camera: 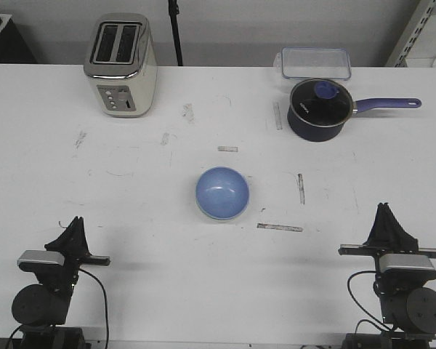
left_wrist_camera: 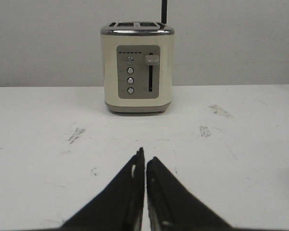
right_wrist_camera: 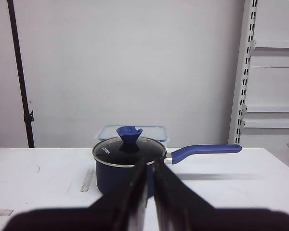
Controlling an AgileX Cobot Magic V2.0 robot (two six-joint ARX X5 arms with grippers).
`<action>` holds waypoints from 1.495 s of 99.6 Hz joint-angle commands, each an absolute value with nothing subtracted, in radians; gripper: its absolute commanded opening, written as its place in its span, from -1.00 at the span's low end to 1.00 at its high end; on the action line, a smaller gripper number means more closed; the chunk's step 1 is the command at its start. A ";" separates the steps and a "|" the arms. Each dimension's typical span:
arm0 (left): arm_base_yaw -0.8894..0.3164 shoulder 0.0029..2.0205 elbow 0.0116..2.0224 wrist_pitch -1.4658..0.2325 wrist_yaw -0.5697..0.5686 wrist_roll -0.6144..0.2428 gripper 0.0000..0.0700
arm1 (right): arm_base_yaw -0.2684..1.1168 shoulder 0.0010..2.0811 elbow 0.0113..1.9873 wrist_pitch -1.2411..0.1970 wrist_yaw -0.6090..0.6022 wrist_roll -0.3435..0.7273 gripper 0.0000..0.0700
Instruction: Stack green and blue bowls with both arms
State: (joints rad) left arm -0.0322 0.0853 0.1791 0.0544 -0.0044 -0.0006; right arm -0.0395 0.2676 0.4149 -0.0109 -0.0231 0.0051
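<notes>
A light blue bowl (camera: pixel 221 193) sits upright in the middle of the table, seen only in the front view. No mint green bowl shows in any view. My left gripper (camera: pixel 74 220) is in the air at the front left, far from the bowl. In the left wrist view the left gripper (left_wrist_camera: pixel 145 156) is shut and empty, pointing at the toaster. My right gripper (camera: pixel 384 207) is at the front right, also far from the bowl. In the right wrist view the right gripper (right_wrist_camera: pixel 150 163) is shut and empty, pointing at the saucepan.
A cream toaster (camera: pixel 120 65) stands at the back left and shows in the left wrist view (left_wrist_camera: pixel 137 67). A navy saucepan (camera: pixel 318 109) with lid and purple handle stands back right (right_wrist_camera: pixel 130 148), with a clear plastic container (camera: pixel 315 62) behind it. Tape strips (camera: pixel 280 227) lie near the bowl.
</notes>
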 commanded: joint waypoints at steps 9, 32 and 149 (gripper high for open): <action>-0.027 0.075 0.138 0.094 -0.008 0.015 -1.00 | -0.039 0.268 0.413 0.000 -0.022 0.010 -0.96; -0.025 0.030 0.085 0.108 -0.022 0.007 -1.00 | -0.039 0.268 0.413 0.000 -0.022 0.010 -0.96; 0.000 0.003 0.012 0.159 -0.017 0.012 -1.00 | -0.039 0.268 0.413 0.000 -0.022 0.010 -0.96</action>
State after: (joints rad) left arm -0.0010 0.0048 0.0341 0.1467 -0.0200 0.0067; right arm -0.0395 0.2676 0.4149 -0.0109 -0.0231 0.0051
